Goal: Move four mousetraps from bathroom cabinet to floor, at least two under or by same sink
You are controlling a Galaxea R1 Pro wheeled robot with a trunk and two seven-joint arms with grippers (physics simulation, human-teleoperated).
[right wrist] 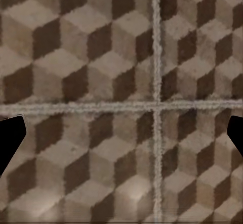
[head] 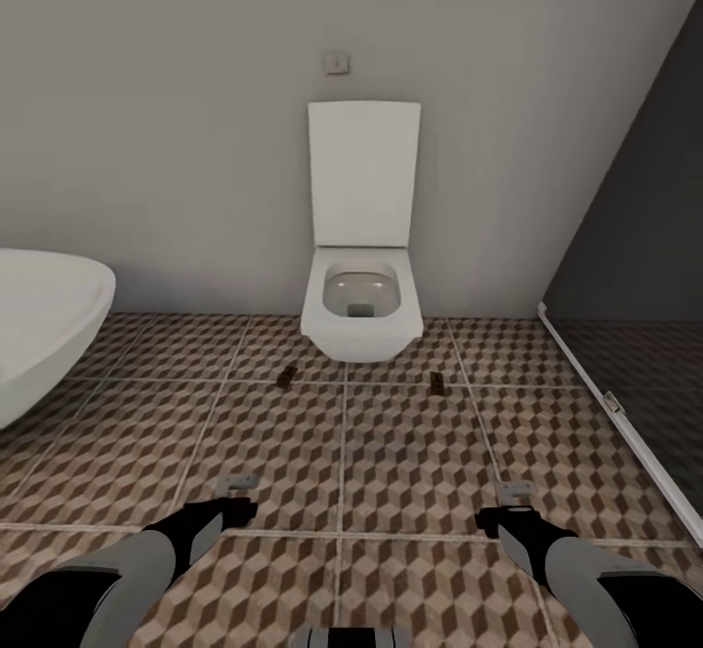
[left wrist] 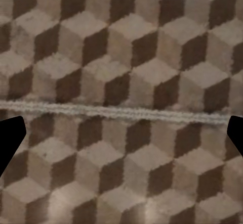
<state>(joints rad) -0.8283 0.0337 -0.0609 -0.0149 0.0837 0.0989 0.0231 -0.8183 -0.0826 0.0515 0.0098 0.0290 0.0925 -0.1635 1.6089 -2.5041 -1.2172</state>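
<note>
So both arms were stretched low over the bathroom floor (head: 410, 453), left gripper (head: 237, 483) and right gripper (head: 515, 492) spread wide, holding nothing. Two mousetraps (head: 286, 376) (head: 437, 384) lay ahead of them, flanking the toilet (head: 361, 311).

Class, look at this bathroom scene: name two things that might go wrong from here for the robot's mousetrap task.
1. Two mousetraps lie on the bathroom floor by the toilet, with no sink in sight; they may not count as beside one.
2. They are tiny and dark on busy patterned tiles, so driving forward might run over them.
</note>
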